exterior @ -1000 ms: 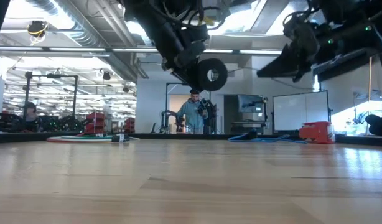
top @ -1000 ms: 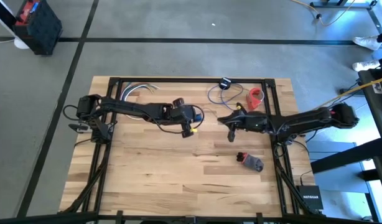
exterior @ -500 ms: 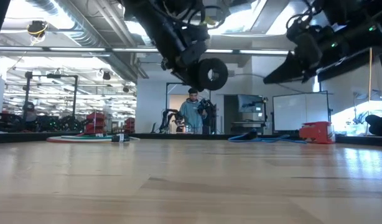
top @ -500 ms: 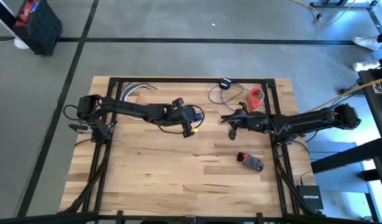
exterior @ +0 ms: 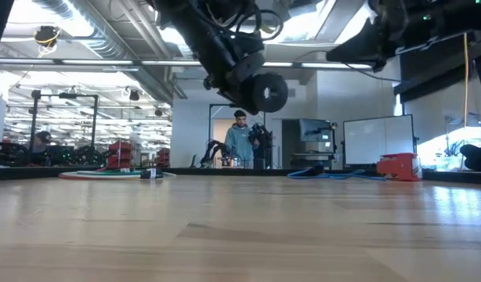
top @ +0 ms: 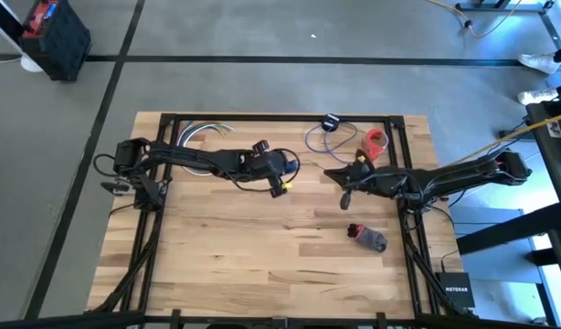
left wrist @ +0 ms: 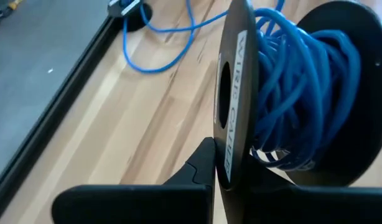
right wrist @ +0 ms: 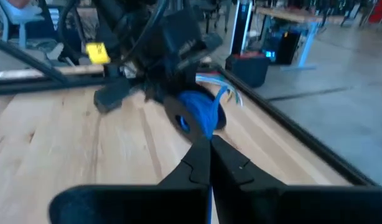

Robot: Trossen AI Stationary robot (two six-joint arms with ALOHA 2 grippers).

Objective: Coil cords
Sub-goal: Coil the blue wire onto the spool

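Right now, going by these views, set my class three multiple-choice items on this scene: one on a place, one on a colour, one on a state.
1. Where does the loose cord lie?
A. On the table, near its edge at the high view's top
B. On the floor
C. Across the right arm

2. What colour is the wound cord on the spool?
A. Red
B. Blue
C. Yellow

3. How is the left gripper?
A. Open and empty
B. Shut on the spool
C. Pressed flat on the wood

Answers: 1 A, the high view shows it there; 2 B, the left wrist view shows blue windings; 3 B, its fingers pinch the spool's flange.
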